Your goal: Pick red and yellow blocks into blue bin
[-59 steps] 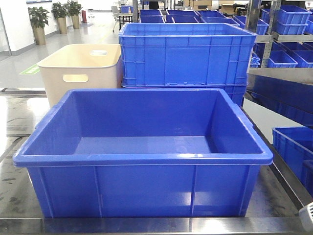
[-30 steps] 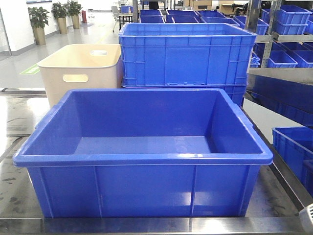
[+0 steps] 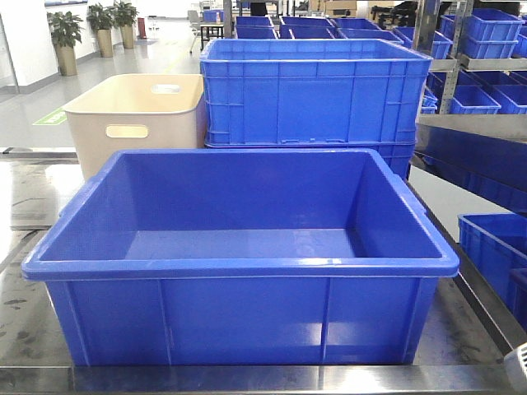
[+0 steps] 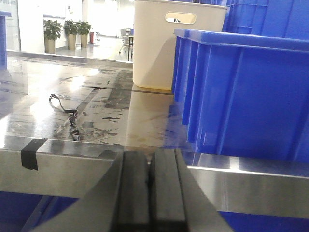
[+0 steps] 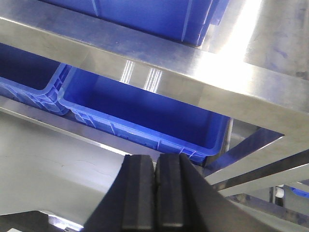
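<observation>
Your left gripper (image 4: pixel 150 193) has its two dark pads pressed together with nothing between them, and it sits low at the front edge of the steel table (image 4: pixel 96 159). Your right gripper (image 5: pixel 155 193) is likewise closed on nothing, held in front of the table's steel edge rail (image 5: pixel 145 63).

No brand, label or writing can be read in any view.

From the left wrist camera, the blue bin (image 4: pixel 241 96) stands on the table up and to the right of your left gripper, apart from it, its ribbed side facing you. Left of the bin on the tabletop lie one thin black strap (image 4: pixel 65 113) and, on the table's front edge, one patch of black tape (image 4: pixel 31 153). Behind the bin stands one cream tub (image 4: pixel 159 43) with a handle slot.

From the right wrist camera, you see two blue crates on a lower level (image 5: pixel 145 111), side by side beneath the table, beyond your right gripper.

In the front view the blue bin (image 3: pixel 239 317) fills the foreground, and its floor shows nothing inside. Behind it are the cream tub (image 3: pixel 136 115) at left and one taller blue crate (image 3: pixel 313 95) at right; more blue crates sit on shelving (image 3: pixel 486 49) further back. Three potted plants (image 3: pixel 66 37) line the far wall. The red and yellow blocks cannot be seen in any view.
</observation>
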You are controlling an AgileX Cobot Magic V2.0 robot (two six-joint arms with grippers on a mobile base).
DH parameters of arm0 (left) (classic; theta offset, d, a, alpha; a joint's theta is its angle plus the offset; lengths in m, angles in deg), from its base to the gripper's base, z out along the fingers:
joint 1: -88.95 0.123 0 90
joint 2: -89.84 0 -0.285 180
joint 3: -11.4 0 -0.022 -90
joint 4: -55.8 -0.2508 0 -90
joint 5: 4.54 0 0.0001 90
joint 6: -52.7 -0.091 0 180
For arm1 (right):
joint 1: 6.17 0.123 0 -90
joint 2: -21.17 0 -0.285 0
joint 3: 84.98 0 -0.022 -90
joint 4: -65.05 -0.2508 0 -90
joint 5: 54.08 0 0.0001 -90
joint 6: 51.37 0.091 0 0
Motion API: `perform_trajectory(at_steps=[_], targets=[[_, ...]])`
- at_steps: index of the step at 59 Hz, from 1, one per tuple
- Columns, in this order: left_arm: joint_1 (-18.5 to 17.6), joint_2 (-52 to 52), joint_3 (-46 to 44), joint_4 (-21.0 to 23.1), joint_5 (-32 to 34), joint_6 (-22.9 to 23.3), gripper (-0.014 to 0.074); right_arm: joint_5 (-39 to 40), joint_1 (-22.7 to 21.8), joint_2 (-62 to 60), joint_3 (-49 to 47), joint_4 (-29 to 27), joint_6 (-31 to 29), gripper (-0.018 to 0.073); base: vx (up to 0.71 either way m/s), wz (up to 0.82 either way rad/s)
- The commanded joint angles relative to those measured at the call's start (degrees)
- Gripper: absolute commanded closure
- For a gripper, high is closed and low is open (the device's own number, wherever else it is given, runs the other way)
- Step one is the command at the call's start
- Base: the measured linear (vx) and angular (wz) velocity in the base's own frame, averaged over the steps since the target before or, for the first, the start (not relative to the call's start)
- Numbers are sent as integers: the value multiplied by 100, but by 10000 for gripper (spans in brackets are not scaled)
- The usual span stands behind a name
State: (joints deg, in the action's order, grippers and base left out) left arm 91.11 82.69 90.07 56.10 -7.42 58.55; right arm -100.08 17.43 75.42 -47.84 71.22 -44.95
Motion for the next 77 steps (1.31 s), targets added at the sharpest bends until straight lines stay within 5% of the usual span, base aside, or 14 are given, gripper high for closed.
perform_trajectory(at_steps=[1,25,36,48,62,77], targets=[[-45,99,-97,49,514,53,603,306,-20,-11,-171,89,-23,570,0,0],[-45,99,-97,49,514,53,603,418,-247,-334,-98,205,-187,570,0,0],[-45,99,-97,49,509,53,603,1697,-1580,-1496,1062,205,-194,570,0,0],[-45,99,-97,49,509,53,603,3171,-2393,-3243,2698,199,-174,570,0,0],[-45,99,-97,49,509,53,603,4405,-2824,-4409,4015,-195,-170,570,0,0],[-45,99,-97,49,488,53,603,4812,-2833,-4688,4225,-195,-182,570,0,0]])
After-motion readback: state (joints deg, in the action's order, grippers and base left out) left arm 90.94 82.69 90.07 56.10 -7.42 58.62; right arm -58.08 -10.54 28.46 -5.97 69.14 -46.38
